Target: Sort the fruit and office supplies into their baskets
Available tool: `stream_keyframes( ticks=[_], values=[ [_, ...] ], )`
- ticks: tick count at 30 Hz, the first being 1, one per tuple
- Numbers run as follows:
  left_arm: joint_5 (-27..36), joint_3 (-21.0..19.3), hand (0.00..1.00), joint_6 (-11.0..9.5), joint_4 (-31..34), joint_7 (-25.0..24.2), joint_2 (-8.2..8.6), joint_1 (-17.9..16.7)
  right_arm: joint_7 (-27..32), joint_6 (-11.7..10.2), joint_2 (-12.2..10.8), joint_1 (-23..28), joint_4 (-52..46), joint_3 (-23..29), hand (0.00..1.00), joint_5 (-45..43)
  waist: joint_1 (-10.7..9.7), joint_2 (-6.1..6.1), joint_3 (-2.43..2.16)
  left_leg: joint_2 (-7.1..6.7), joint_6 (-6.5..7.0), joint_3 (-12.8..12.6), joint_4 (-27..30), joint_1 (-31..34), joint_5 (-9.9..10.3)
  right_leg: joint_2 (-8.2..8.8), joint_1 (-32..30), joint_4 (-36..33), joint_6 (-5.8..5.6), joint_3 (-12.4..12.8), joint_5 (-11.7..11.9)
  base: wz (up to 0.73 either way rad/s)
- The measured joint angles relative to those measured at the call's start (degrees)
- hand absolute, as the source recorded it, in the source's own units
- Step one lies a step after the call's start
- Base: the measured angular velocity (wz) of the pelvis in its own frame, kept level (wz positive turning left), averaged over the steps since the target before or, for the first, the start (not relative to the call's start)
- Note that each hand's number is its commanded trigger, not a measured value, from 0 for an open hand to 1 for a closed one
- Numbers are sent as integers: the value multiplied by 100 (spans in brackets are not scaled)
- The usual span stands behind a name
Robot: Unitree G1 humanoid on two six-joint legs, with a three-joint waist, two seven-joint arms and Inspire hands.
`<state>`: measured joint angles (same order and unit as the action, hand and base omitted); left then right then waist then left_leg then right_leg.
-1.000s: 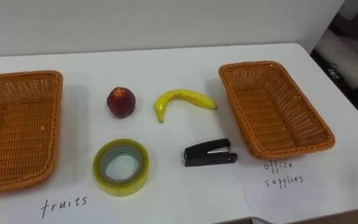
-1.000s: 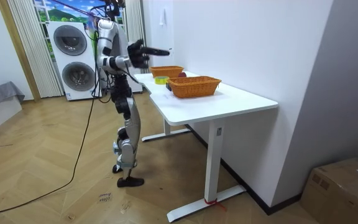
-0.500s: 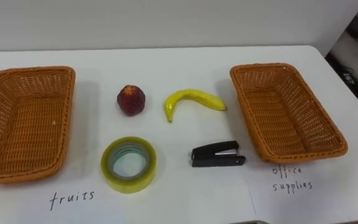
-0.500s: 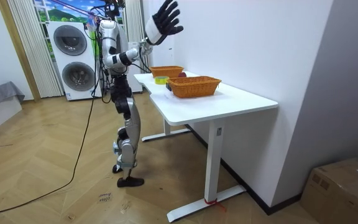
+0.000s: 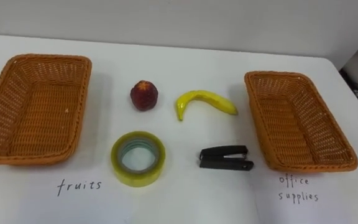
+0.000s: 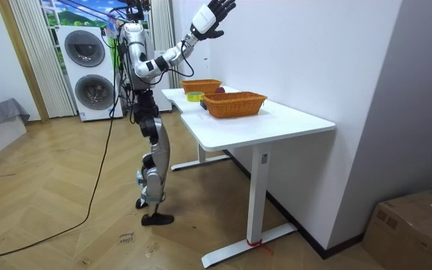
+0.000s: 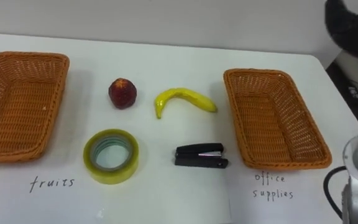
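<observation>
- The robot stands at the edge of a white table (image 5: 185,59). In the room view, two washing machines (image 6: 88,67) are behind it.
- Closest to the robot on the table is a yellow roll of tape (image 5: 138,158). It lies flat with its hole facing up.
- To the right of the tape, a little apart from it, lies a black stapler (image 5: 225,157). It is closed and lies sideways.
- Behind the tape sits a round red fruit (image 5: 144,96).
- To the right of the red fruit lies a yellow banana (image 5: 204,102). It is near the fruit but does not touch it.
- On the left side of the table is the left basket (image 5: 33,109). It is brown and woven, and its woven bottom shows.
- On the right side is the right basket (image 5: 297,121), which looks the same. The stapler lies just beside its near corner.
- All four things lie on the table top between the two baskets, not inside them.
- The right hand (image 6: 212,16) is lifted high in the air, up by the white wall and far above the table.
- Its fingers are straight and spread wide apart.
- The hand holds nothing and touches nothing.
- In the right eye view it is a dark shape in the top right corner, well apart from the right basket.
</observation>
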<state>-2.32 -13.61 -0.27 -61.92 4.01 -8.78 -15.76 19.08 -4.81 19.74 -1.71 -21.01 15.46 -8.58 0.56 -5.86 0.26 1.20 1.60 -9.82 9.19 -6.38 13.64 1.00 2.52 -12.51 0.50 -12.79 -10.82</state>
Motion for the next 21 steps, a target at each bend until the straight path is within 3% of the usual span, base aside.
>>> stream_keyframes(
  ticks=[7, 12, 17, 21],
  values=[
    [-73, 31, 0, 4, 3, -161, -8, 40, -1080, 238, 46, -16, 11, -135, 0, -118, 6, 61, -18, 6, -1, 57, 12, -11, 0, -1, 48, 4, 14, -8, 19, 4],
    [-160, 28, 0, 39, 5, -308, -12, 48, -1753, 371, 50, -18, 135, -164, 0, -328, 140, 90, -24, 5, -2, 55, 22, -11, -1, -4, 43, -4, 27, -15, 32, -2],
    [-238, 32, 0, 78, 6, -328, -70, 51, -2314, 566, 75, -38, 251, -512, 0, -612, 153, 57, -48, 6, -2, 75, 35, 6, -2, 1, 43, -2, 31, -23, 36, 1],
    [-232, 53, 0, 108, 51, -449, -198, 105, -2782, 580, 153, -67, 494, -566, 0, -793, 148, -11, -49, 1, -3, 143, 69, 17, -7, 12, 56, -5, 30, -70, 36, 8]
  ],
)
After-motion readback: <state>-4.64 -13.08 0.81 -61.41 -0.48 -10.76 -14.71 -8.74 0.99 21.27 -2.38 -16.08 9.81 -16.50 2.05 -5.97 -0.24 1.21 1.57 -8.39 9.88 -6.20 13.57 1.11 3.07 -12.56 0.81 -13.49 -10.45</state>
